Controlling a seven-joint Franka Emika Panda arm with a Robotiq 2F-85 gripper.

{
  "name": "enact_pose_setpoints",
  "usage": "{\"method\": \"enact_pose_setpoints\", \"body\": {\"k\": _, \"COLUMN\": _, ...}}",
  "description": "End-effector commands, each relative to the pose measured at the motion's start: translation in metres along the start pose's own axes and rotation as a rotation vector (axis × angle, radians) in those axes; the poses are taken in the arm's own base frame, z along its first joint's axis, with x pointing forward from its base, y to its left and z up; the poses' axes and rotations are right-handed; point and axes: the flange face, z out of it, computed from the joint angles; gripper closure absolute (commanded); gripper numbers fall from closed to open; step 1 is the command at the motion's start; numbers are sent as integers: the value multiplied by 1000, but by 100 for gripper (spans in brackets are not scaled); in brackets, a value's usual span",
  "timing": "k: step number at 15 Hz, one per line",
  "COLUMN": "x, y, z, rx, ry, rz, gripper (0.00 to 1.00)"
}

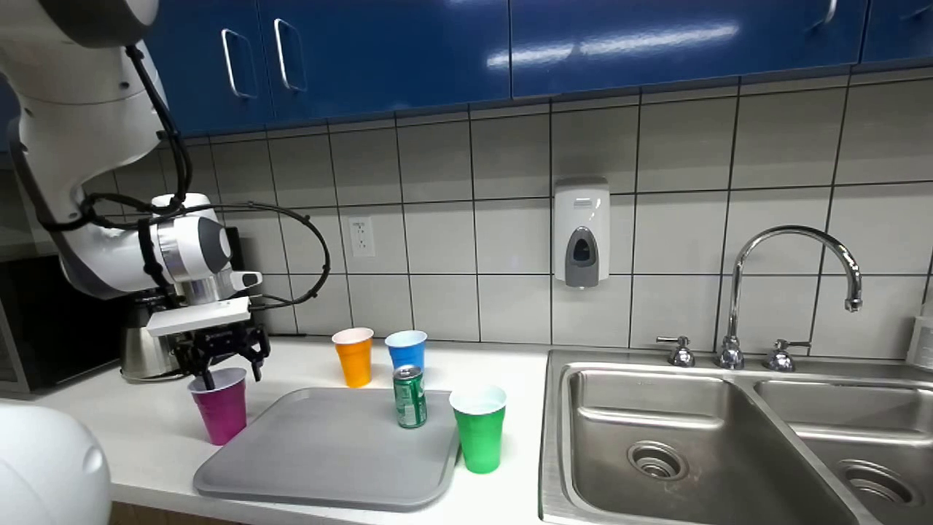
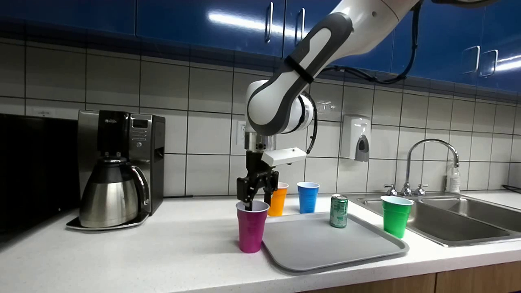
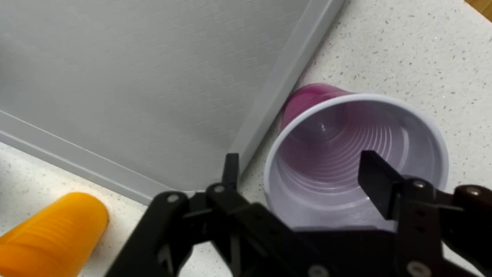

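Observation:
A magenta cup (image 2: 251, 232) with a pale inside stands upright on the counter by the left end of a grey tray (image 2: 325, 244). My gripper (image 2: 258, 202) points down over it with its jaws apart. In the wrist view the gripper (image 3: 300, 156) straddles the near rim of the cup (image 3: 326, 196): the right finger reaches into its mouth, and the left finger is outside, over the tray's corner. A gap shows between each finger and the cup wall, so nothing is gripped. In an exterior view the cup (image 1: 221, 412) is seen under the gripper (image 1: 233, 378).
A green can (image 1: 410, 397) stands on the tray. Around the tray are an orange cup (image 1: 355, 361), a blue cup (image 1: 408, 351) and a green cup (image 1: 479, 437). A coffee maker (image 2: 152, 122) with a steel carafe (image 2: 110, 199) is at the left, a sink (image 1: 656, 408) at the right.

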Motion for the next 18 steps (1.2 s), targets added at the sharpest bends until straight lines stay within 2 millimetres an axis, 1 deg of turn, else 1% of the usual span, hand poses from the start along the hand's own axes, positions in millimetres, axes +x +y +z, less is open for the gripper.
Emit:
{"method": "enact_pose_setpoints", "body": {"k": 1, "x": 5, "y": -1, "z": 1, "rx": -21, "ry": -1, "rz": 0, "gripper": 51}}
{"method": "enact_pose_setpoints", "body": {"k": 3, "x": 4, "y": -1, "z": 1, "rx": -17, "ry": -3, "rz": 1, "gripper": 65}}
{"method": "enact_pose_setpoints", "body": {"k": 6, "x": 3, "y": -1, "z": 0, "rx": -16, "ry": -2, "rz": -1, "gripper": 89}}
{"method": "enact_pose_setpoints", "body": {"k": 7, "x": 3, "y": -1, "z": -1, "rx": -14, "ry": -2, "rz": 0, "gripper": 95}}
{"method": "enact_pose_setpoints", "body": {"k": 8, "x": 3, "y": -1, "z": -1, "rx": -10, "ry": 2, "rz": 7, "gripper": 100}}
{"method": "enact_pose_setpoints", "body": {"k": 11, "x": 6, "y": 1, "z": -12, "rx": 18, "ry": 19, "rz": 35, "gripper": 100}}
{"method": "enact_pose_setpoints", "body": {"k": 18, "x": 11, "y": -5, "z": -47, "rx": 96, "ry": 73, "rz": 68, "gripper": 99}}
